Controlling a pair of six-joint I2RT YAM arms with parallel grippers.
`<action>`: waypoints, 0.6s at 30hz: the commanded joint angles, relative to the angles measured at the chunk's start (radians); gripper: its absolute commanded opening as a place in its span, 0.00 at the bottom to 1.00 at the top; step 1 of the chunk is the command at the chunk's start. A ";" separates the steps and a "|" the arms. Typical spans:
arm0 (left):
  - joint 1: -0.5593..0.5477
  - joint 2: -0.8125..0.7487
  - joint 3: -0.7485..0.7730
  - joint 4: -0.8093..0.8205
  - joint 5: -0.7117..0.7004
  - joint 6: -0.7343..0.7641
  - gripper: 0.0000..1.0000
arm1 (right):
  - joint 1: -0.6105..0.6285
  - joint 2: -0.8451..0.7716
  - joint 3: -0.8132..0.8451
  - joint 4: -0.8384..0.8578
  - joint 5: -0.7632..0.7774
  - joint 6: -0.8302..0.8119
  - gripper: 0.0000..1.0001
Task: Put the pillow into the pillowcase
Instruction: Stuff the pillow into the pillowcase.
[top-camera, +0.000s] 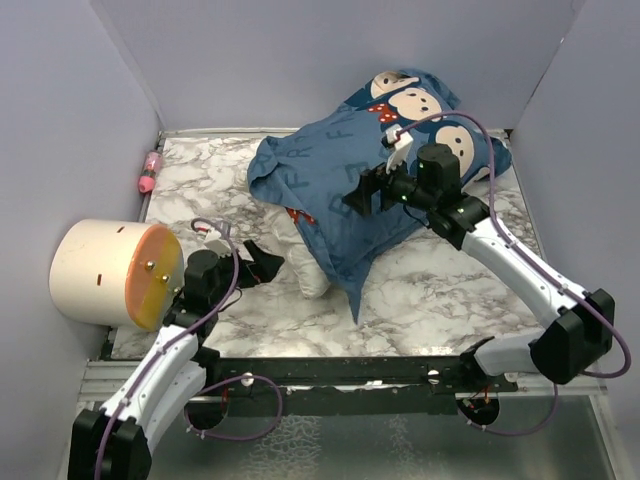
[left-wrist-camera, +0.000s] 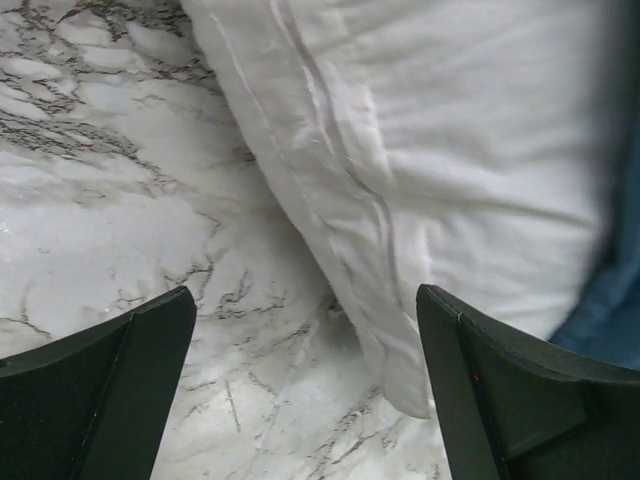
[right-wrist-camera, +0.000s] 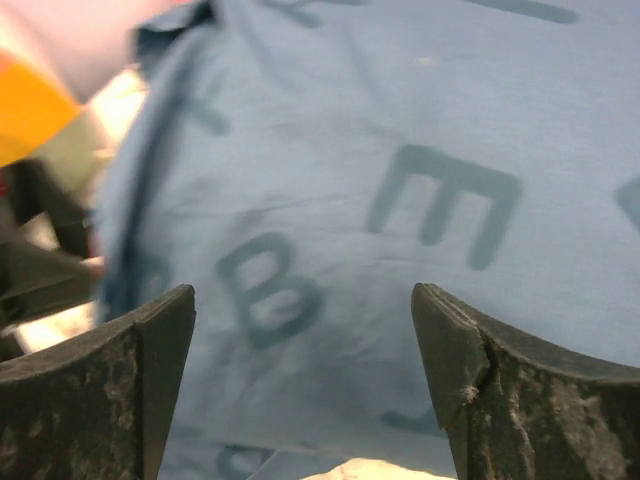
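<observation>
As the overhead camera has it, the pillowcase lies rumpled across the far middle of the marble table. It is a blue sack printed with darker letters, with cartoon mouse faces and red bows at its far right end. It is draped over most of the pillow, and only a plump white corner pokes out from under its near left edge. The left gripper sits low just beside that corner. The right gripper hovers over the middle of the blue cloth. A cream drum with an orange face stands at the left edge, and a small pink object lies farther back.

From the left wrist, the two dark fingers stand wide apart and hold nothing. The pillow's seamed, wrinkled white corner rests on the marble ahead of them, nearer the right finger, and a strip of blue shows at the right edge.

From the right wrist, the jaws are also spread wide and empty. Smooth blue fabric with darker letters fills the view beyond them. Whether the fingertips touch the cloth cannot be told.
</observation>
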 joint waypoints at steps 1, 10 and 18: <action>-0.001 -0.148 -0.077 0.192 0.078 -0.152 0.95 | 0.028 -0.119 -0.065 0.115 -0.327 0.033 0.95; 0.000 0.038 -0.095 0.444 0.169 -0.282 0.92 | 0.311 0.026 0.074 -0.028 -0.005 0.017 1.00; -0.001 0.252 -0.084 0.692 0.232 -0.308 0.91 | 0.369 0.173 0.119 -0.102 0.273 0.037 0.89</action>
